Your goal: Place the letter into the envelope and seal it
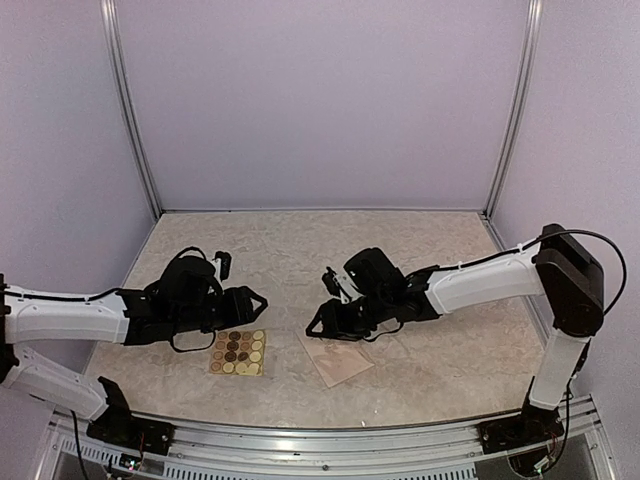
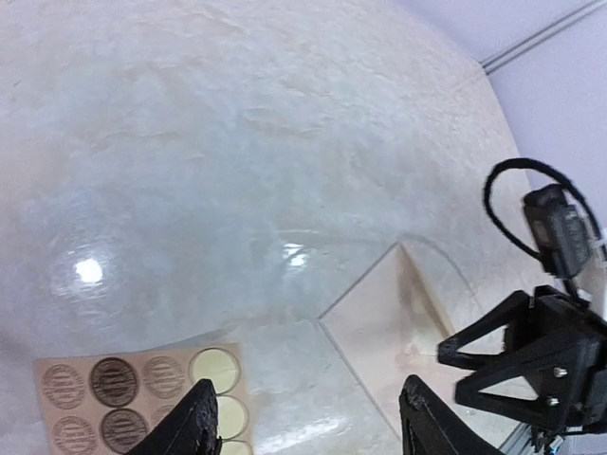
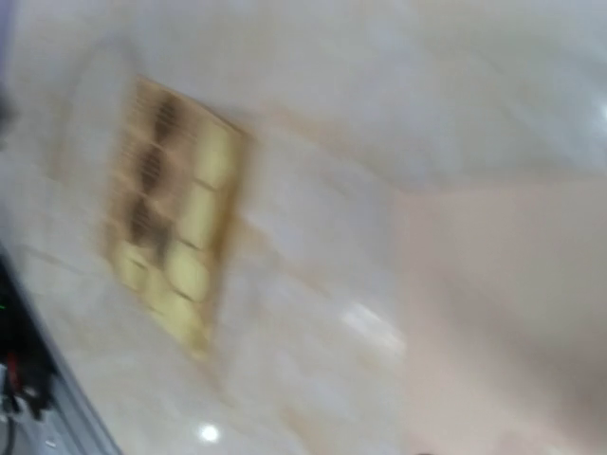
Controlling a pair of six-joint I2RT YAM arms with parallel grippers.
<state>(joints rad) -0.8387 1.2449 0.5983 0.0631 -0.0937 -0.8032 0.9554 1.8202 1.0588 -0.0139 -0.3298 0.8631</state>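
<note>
Flat on table (image 1: 430, 250): envelope (image 1: 337, 360), just right of sticker sheet (image 1: 238, 352). Hovering over its far corner, right pincer (image 1: 320, 300), spread, empty. Left pincer (image 2: 308, 428) spread over stickers.

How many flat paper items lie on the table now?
2. The sticker sheet lies near the front edge of the table, left of centre; the envelope lies to its right, not touching it. The letter is not visible; it may be hidden.
</note>
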